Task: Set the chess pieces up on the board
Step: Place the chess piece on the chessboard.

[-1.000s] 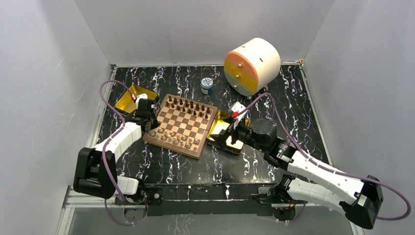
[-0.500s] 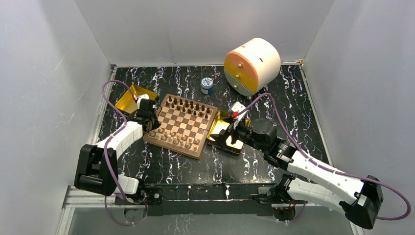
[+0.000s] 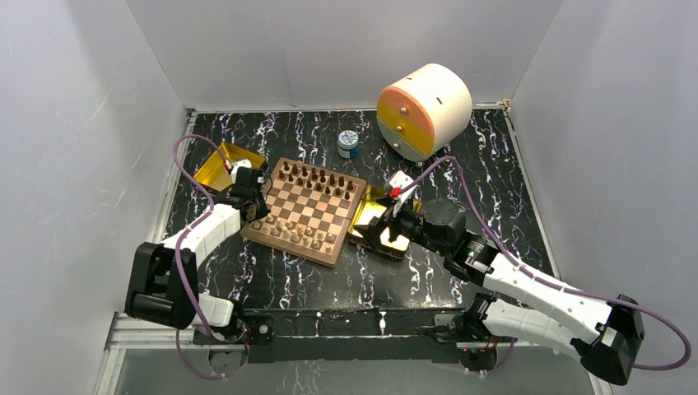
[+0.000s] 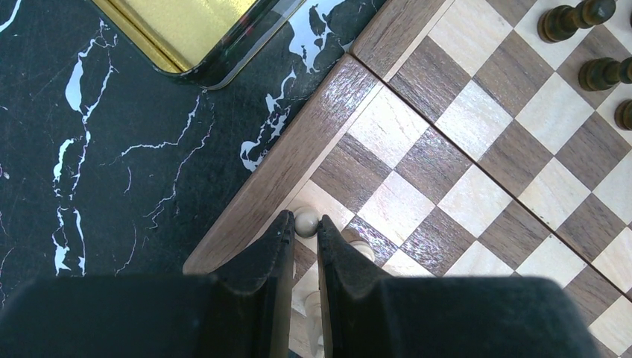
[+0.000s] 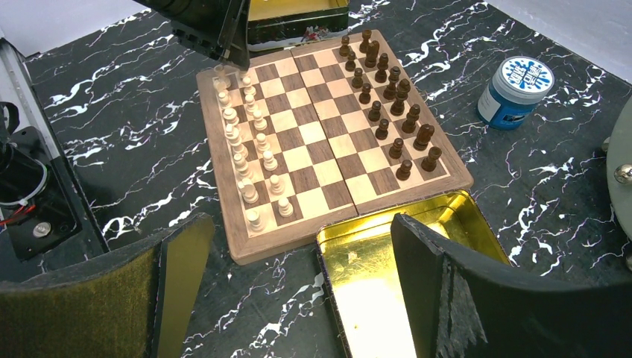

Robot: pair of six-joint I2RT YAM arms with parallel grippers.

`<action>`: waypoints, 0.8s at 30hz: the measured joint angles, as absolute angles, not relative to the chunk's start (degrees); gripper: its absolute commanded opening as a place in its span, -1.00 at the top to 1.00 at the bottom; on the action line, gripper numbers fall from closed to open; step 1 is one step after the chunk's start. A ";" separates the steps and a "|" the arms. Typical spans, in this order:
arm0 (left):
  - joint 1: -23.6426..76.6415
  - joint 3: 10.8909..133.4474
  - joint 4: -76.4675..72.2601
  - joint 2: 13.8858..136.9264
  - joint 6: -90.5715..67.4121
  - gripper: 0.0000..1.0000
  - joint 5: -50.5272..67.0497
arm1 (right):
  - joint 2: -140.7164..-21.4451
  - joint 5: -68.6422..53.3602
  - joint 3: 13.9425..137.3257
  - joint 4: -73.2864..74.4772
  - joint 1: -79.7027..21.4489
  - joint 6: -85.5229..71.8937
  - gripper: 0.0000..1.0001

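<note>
The left gripper's [image 4: 304, 233] fingers [image 4: 277, 253] were pinched shut on the round head of a little pale piece [image 4: 305, 221]. It sat on a light square right by the rim, at the 9 o'clock corner of the board [image 3: 276, 240] in the top view. Whether its base was actually down on the square couldn't be made out, since the fingers hid it.

The right gripper [image 5: 298, 224] was doing nothing much. Its fingers were spread wide and empty over the gold tray [image 5: 373, 298] at the board's 4 o'clock side.

The rest of the chess pieces [image 5: 257, 168] already looked lined up. The pale ones stood in two rows along the 7 o'clock edge and the dark ones [image 5: 387, 101] along the 1 o'clock edge, so the setup seemed nearly done.

As for handling, these things looked featherweight. They're hard turned wood, so not fragile, but smooth and rounded, and a ball-shaped head could probably squirt out of flat pads. A safer hold would likely be lower, at the neck under the head, coming straight down from 12 o'clock. With neighbours standing so close, a sloppy release could easily knock one over like a domino.
</note>
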State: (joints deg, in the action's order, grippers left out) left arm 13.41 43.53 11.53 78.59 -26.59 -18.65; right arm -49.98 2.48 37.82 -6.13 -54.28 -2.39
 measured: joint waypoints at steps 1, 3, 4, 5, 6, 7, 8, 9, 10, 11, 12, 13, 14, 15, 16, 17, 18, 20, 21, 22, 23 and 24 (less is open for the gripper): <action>13.43 43.53 11.62 78.59 -26.57 0.74 -18.65 | -49.98 2.46 37.82 -6.13 -54.28 -2.39 -0.97; 13.47 43.53 11.66 78.59 -26.59 0.72 -18.63 | -49.98 2.46 37.82 -6.13 -54.28 -2.42 -0.97; 13.47 43.53 11.66 78.59 -26.59 0.71 -18.61 | -49.98 2.46 37.82 -6.13 -54.28 -2.39 -0.97; 13.54 43.53 11.66 78.59 -26.59 0.70 -18.61 | -49.98 2.46 37.82 -6.13 -54.28 -2.39 -0.97; 13.56 43.53 11.66 78.59 -26.59 0.70 -18.61 | -49.98 2.48 37.82 -6.13 -54.28 -2.39 -0.97; 13.63 43.53 11.66 78.59 -26.59 0.68 -18.59 | -49.98 2.50 37.82 -6.13 -54.28 -2.39 -0.97; 13.65 43.53 11.66 78.59 -26.61 0.67 -18.59 | -49.98 2.52 37.82 -6.13 -54.28 -2.42 -0.97; 13.72 43.53 11.66 78.59 -26.59 0.67 -18.59 | -49.98 2.52 37.82 -6.13 -54.28 -2.42 -0.97; 13.74 43.53 11.66 78.59 -26.59 0.66 -18.59 | -49.98 2.50 37.82 -6.13 -54.28 -2.46 -0.97; 13.76 43.53 11.66 78.59 -26.59 0.66 -18.59 | -49.98 2.50 37.82 -6.13 -54.28 -2.55 -0.97; 13.76 43.53 11.66 78.59 -26.59 0.64 -18.59 | -49.98 2.50 37.82 -6.13 -54.28 -2.61 -0.97; 13.80 43.53 11.68 78.59 -26.59 0.62 -18.61 | -49.98 2.50 37.82 -6.13 -54.28 -2.63 -0.97; 13.80 43.53 11.68 78.59 -26.57 0.58 -18.61 | -49.98 2.50 37.82 -6.13 -54.28 -2.68 -0.97; 13.87 43.55 11.73 78.59 -26.55 0.56 -18.61 | -49.98 2.50 37.82 -6.13 -54.28 -2.70 -0.97; 13.91 43.55 11.81 78.59 -26.44 0.55 -18.61 | -49.98 2.52 37.82 -6.13 -54.28 -2.72 -0.97; 13.96 43.55 11.97 78.59 -26.44 0.54 -18.61 | -49.98 2.50 37.82 -6.13 -54.28 -2.74 -0.97; 14.00 43.55 12.08 78.59 -26.41 0.53 -18.63 | -49.98 2.52 37.82 -6.13 -54.28 -2.76 -0.97; 14.04 43.59 12.32 78.59 -26.39 0.52 -18.63 | -49.98 2.52 37.82 -6.13 -54.28 -2.76 -0.97; 14.06 43.66 12.47 78.59 -26.39 0.51 -18.63 | -49.98 2.52 37.82 -6.13 -54.28 -2.76 -0.97; 14.09 43.68 12.49 78.59 -26.39 0.51 -18.63 | -49.98 2.52 37.82 -6.13 -54.28 -2.76 -0.97; 14.11 43.79 12.60 78.59 -26.39 0.51 -18.63 | -49.98 2.57 37.82 -6.13 -54.28 -2.76 -0.97; 14.11 44.01 12.84 78.59 -26.39 0.51 -18.65 | -49.98 2.61 37.82 -6.13 -54.28 -2.76 -0.97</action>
State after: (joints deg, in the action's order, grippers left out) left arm 14.11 44.01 12.84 78.59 -26.39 -18.65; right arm -49.98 2.61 37.82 -6.13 -54.28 -2.76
